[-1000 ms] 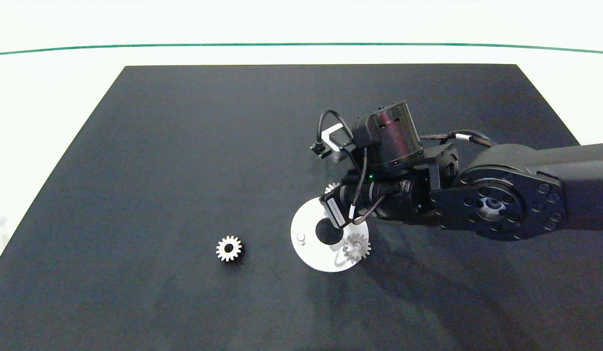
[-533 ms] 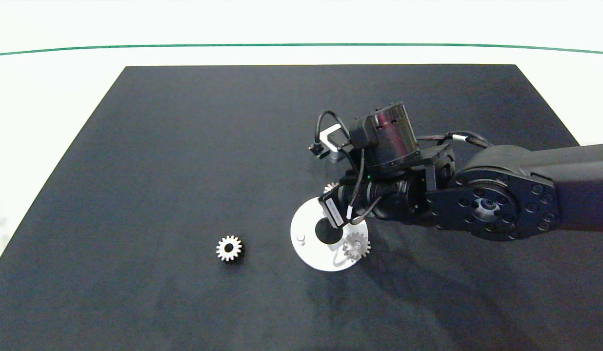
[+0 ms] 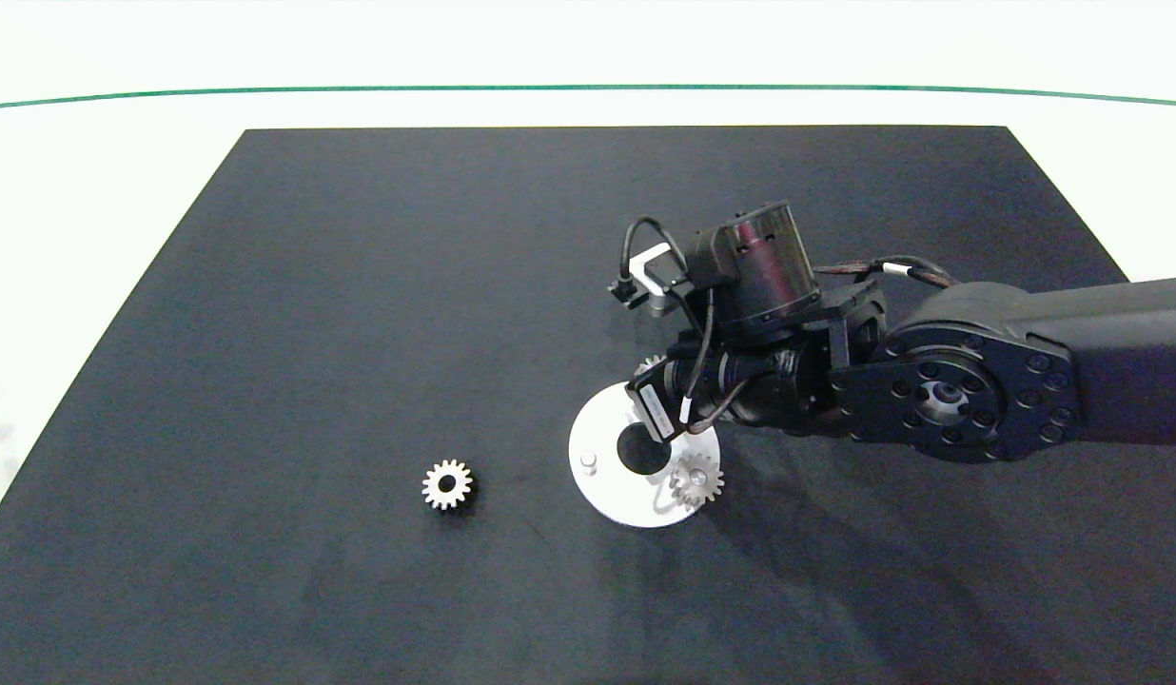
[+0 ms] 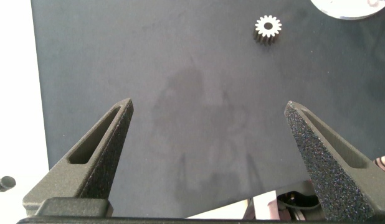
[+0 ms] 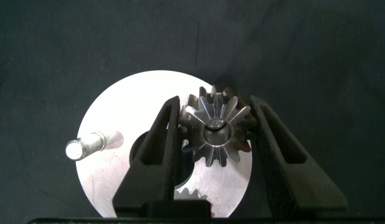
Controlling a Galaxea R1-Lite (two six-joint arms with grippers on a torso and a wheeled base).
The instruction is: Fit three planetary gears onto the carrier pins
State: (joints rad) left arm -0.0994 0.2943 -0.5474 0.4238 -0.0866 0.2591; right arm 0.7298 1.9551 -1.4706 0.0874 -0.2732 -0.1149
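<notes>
L gripper (image 4: 208, 155) idle, jaws spread wide, nothing btwn; loose gear (image 3: 446, 484) lies well beyond its tips. R gripper (image 5: 214, 134) over disc (image 3: 602, 495), fingers flanking a gear (image 5: 216, 132) sat on a pin; grip or gap, cannot tell. Gears look small, rigid, slick metal: best pinched across teeth.

in the head view the right arm (image 3: 931, 390) covers the far part of the white disc (image 3: 607, 495), so the right gripper's fingers cannot be seen; only a few teeth of one gear (image 3: 651, 364) peek out. in the left wrist view the disc (image 4: 348, 7) is cut off at the edge.
</notes>
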